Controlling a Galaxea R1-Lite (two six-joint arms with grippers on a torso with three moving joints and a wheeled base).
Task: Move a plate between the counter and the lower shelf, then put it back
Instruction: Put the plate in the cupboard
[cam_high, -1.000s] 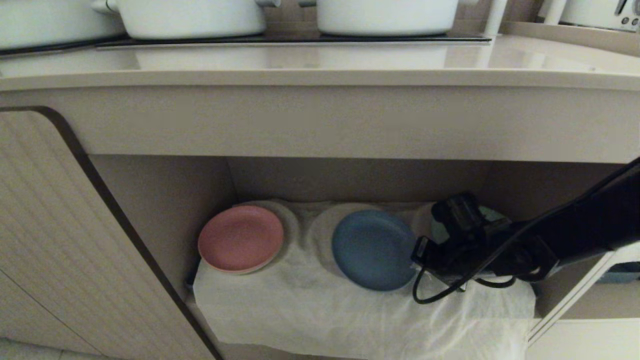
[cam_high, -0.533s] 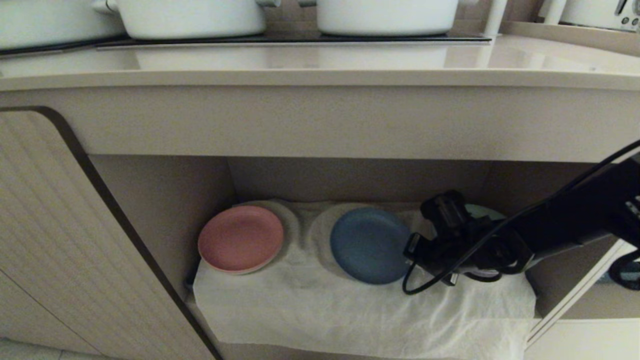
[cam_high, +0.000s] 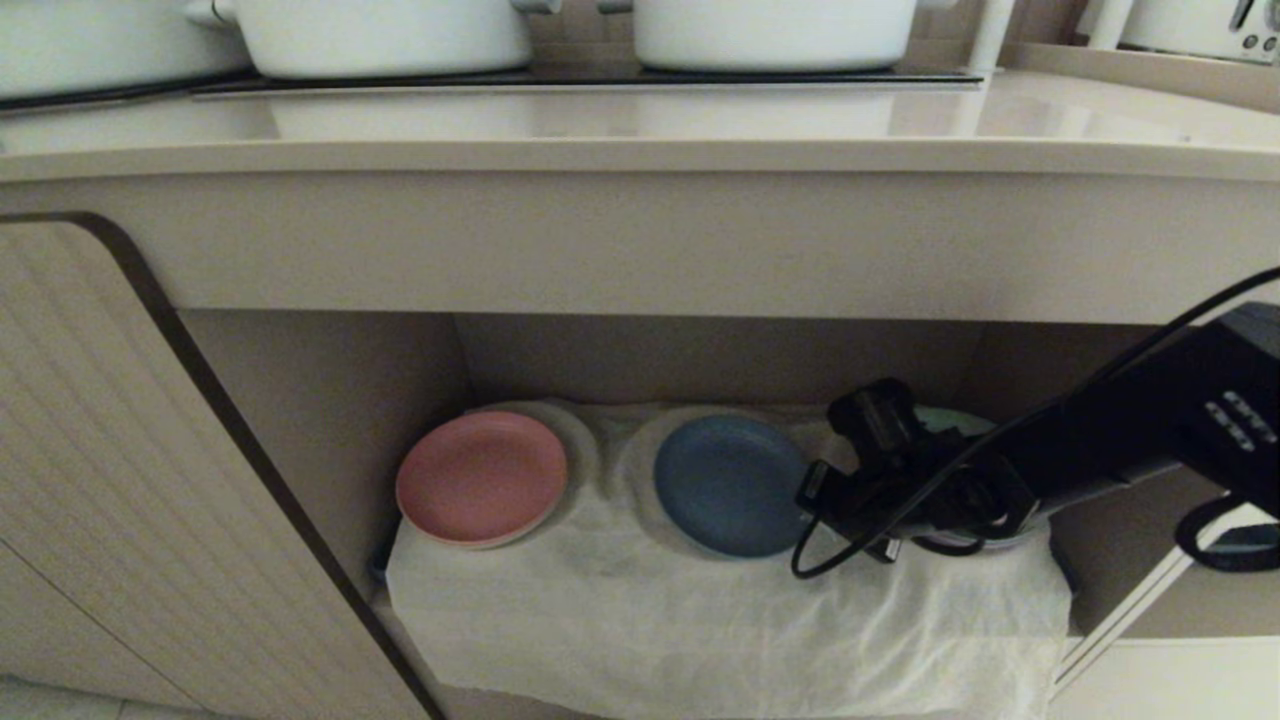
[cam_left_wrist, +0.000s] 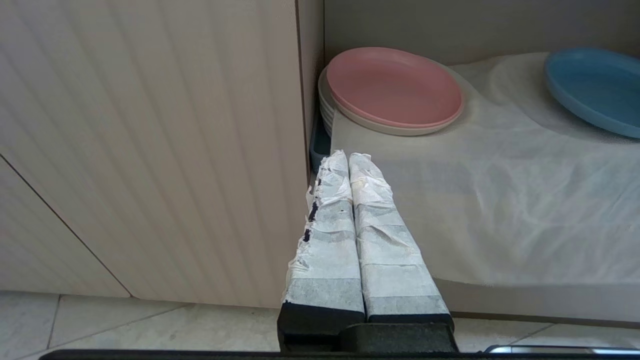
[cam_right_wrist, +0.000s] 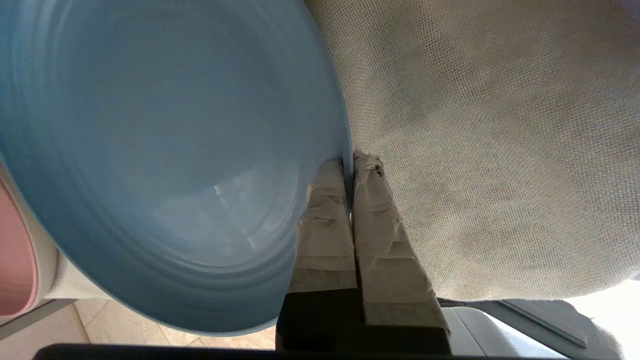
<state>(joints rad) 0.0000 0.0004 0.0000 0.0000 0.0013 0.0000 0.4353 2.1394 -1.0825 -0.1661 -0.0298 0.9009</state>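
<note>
Right gripper is pinching the blue plate's rim inside the lower shelf.
Plate is held mid-frame above white cloth; left gripper is idling, jaws together.

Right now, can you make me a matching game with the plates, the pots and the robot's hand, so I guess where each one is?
Things:
1. blue plate
2. pink plate
3. white pots
4. right gripper

Places or states:
A. up on the counter
B. pinching the blue plate's rim
C. at the left end of the lower shelf
D. in the middle of the shelf, above the white cloth

Pairs: 1-D, 2-C, 3-A, 4-B
</note>
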